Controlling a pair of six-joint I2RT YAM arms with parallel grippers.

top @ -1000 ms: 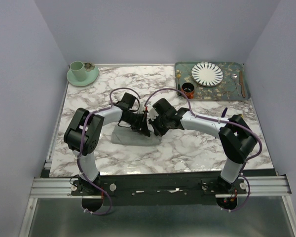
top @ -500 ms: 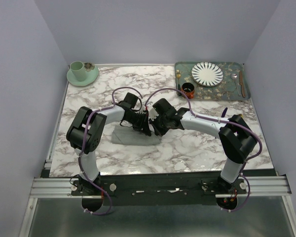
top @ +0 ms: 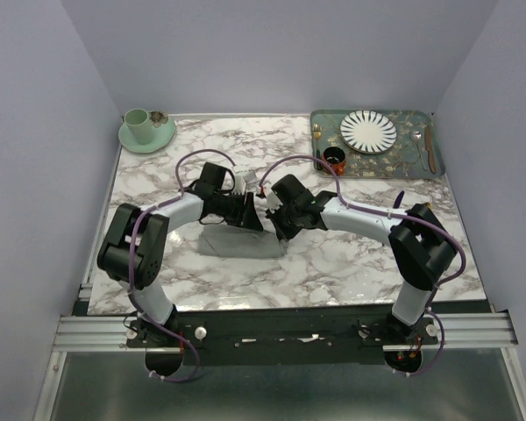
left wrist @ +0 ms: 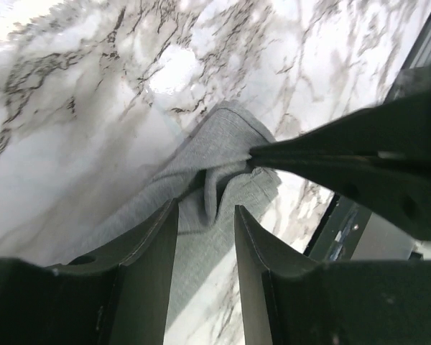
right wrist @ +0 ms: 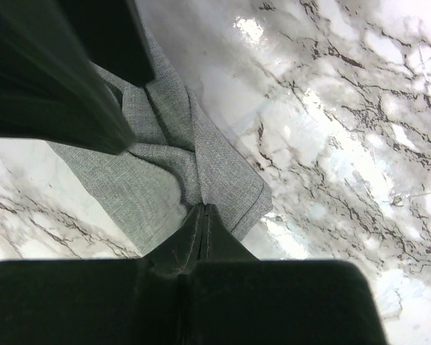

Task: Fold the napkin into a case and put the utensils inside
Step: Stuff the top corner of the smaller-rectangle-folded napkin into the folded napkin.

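The plain grey cloth napkin [top: 237,242], folded into a long flat strip, lies on the white marble counter [top: 351,263] directly beneath both pairs of jaws. The left jaws stand spread, with one finger [left wrist: 147,244] on either side of a raised crease in the cloth. The right jaws are pressed together, pinching that crease just ahead of the left fingertips, close to the strip's hemmed end edge. Bare marble lies open beyond that edge and outward of each pair of jaws.
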